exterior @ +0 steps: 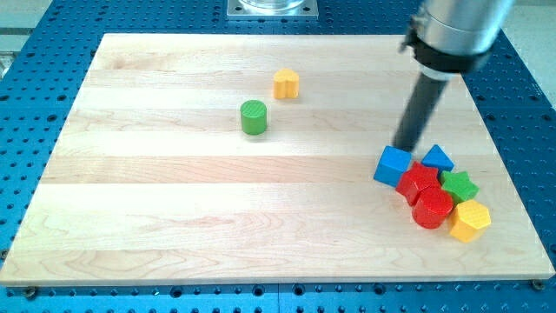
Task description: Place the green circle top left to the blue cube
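Observation:
The green circle [254, 116] stands on the wooden board [174, 217], left of centre near the view's top. The blue cube [393, 165] sits at the view's right, at the left end of a cluster of blocks. My tip [405, 149] rests just above the blue cube's top edge, close to it or touching it; I cannot tell which. The green circle is far to the left of my tip.
A yellow block [286, 84] lies up and right of the green circle. Beside the blue cube are a blue triangle [437, 157], a red block [420, 182], a red cylinder [433, 209], a green star [459, 185] and a yellow hexagon [470, 220].

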